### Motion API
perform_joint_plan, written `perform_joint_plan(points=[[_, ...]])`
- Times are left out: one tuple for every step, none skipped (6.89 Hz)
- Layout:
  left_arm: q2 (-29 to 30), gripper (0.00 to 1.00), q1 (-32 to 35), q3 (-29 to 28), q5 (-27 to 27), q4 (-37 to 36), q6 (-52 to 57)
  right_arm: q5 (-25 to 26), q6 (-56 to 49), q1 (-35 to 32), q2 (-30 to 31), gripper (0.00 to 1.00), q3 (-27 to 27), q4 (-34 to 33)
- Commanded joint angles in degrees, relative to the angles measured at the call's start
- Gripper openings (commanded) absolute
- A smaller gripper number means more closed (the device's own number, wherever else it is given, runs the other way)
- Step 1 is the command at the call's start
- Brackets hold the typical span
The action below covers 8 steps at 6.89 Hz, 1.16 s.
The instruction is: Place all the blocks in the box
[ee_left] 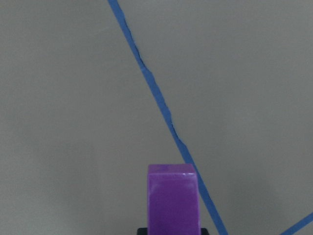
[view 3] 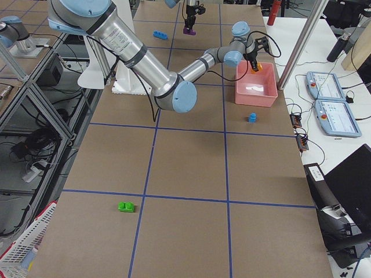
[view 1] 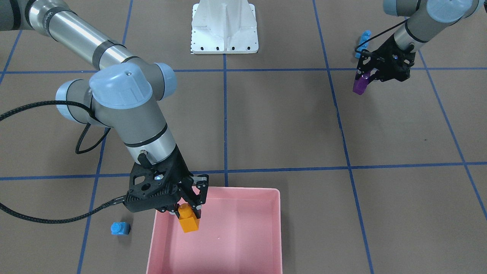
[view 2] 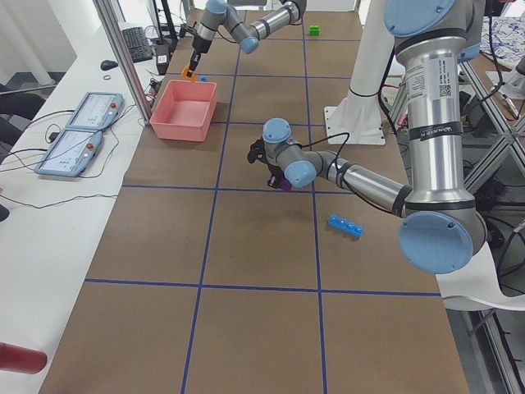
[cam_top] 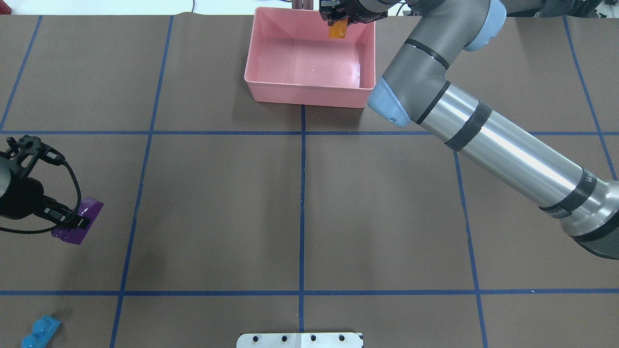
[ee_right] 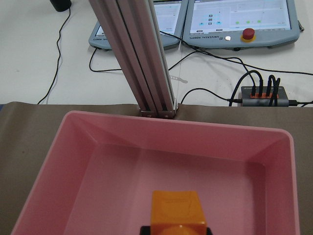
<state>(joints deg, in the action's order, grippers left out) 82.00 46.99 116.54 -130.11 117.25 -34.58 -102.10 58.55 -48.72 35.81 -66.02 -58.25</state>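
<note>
Starting at the robot's edge of the brown table (cam_top: 387, 217), the long blue 4-stud block (cam_top: 41, 331) lies flat out on the robot's left. The green 2-stud block (view 3: 126, 206) lies well apart from it toward the table's right end. Neither gripper touches either block.

A little farther out on the left, the left gripper (cam_top: 72, 222) has its 2 fingers clamped on the purple curved wedge (cam_top: 80, 227). The left wrist view shows the wedge pinched at its base, with a blue tape line (ee_left: 161, 107) running across the table beyond it. The wedge clears the table.

At the far edge sits the pink box (cam_top: 309, 94), upright, with only bare floor showing inside. The right arm reaches across to it, and the right gripper (view 1: 187, 208) is closed on the studded top of the orange sloped block (view 1: 188, 220). The block hangs inside the box's outline, close to the wall on the robot's right. It does not touch the floor.

The small blue 1-stud block (view 1: 120, 228) stands on the table near the box, outside that same wall.
</note>
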Motion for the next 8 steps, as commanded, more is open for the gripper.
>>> perform_joint_plan(points=[[2.9, 0.0, 4.0, 1.1, -4.1, 0.1, -4.9, 5.3, -0.3, 2.6, -4.9, 0.0, 9.2, 1.2], [3.8, 0.0, 5.8, 1.3, -5.8, 0.1, -6.6, 5.2, -0.4, 2.5, -5.0, 0.14, 9.4, 1.9], [8.2, 0.0, 6.2, 1.3, -5.9, 0.3, -13.7, 5.2, -0.4, 2.4, -5.0, 0.99, 9.8, 5.7], [14.1, 0.0, 6.2, 1.3, -5.5, 0.8, -25.6, 5.0, -0.6, 2.2, -5.0, 1.0, 9.5, 6.0], [17.5, 0.0, 6.2, 1.1, -4.9, 0.8, -30.7, 2.5, -1.6, 0.6, -5.0, 0.99, 6.5, 5.6], [20.1, 0.0, 6.2, 1.2, 0.5, 1.1, -35.3, -7.2, -2.1, -2.0, -4.3, 0.99, 3.5, 3.3], [24.7, 0.0, 6.0, 0.6, 4.1, 0.8, -42.3, -11.8, -3.1, -5.1, -2.4, 0.99, -2.2, -4.1], [29.0, 0.0, 5.7, -1.1, 10.3, 0.8, -49.8, -12.2, -12.0, -6.5, 4.0, 0.99, -11.0, -10.8]])
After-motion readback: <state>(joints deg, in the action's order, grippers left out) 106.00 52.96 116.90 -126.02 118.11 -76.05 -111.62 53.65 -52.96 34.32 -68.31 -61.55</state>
